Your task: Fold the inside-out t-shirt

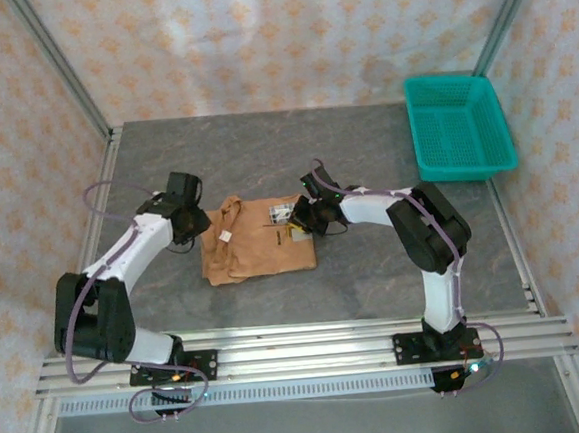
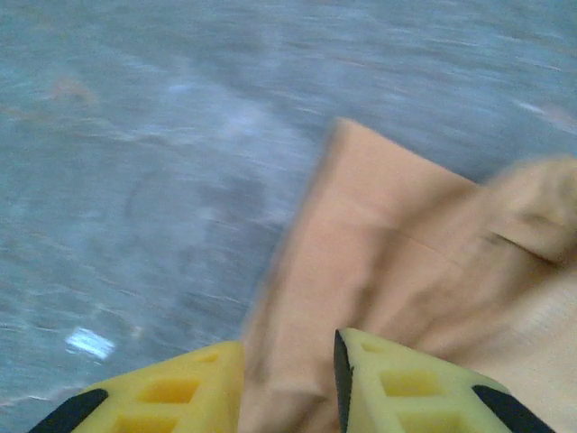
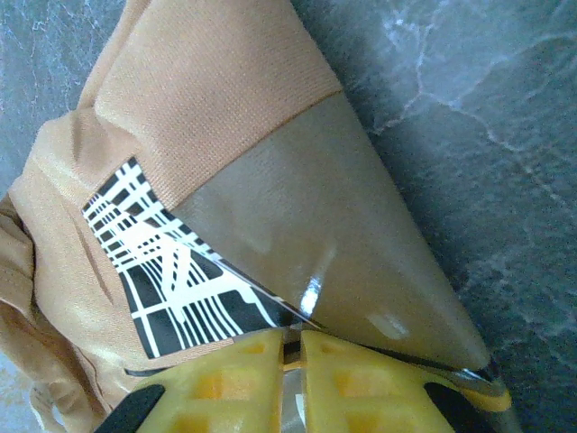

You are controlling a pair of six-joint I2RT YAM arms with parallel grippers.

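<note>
The inside-out t-shirt (image 1: 257, 247) lies as a tan, roughly rectangular bundle in the middle of the table. My left gripper (image 1: 198, 230) is at its left edge. In the left wrist view the picture is blurred; the left gripper (image 2: 288, 347) has its jaws partly apart, with nothing between them. My right gripper (image 1: 302, 215) is at the shirt's far right corner. In the right wrist view, the right gripper (image 3: 299, 336) is shut on the t-shirt's (image 3: 207, 81) edge, beside a black-and-white printed label (image 3: 162, 271) and a glossy brown patch (image 3: 343, 244).
A teal plastic basket (image 1: 458, 128) stands at the table's far right corner. The grey table (image 1: 264, 148) has patterned walls on three sides. An aluminium rail (image 1: 300, 348) carrying both arm bases runs along the near edge.
</note>
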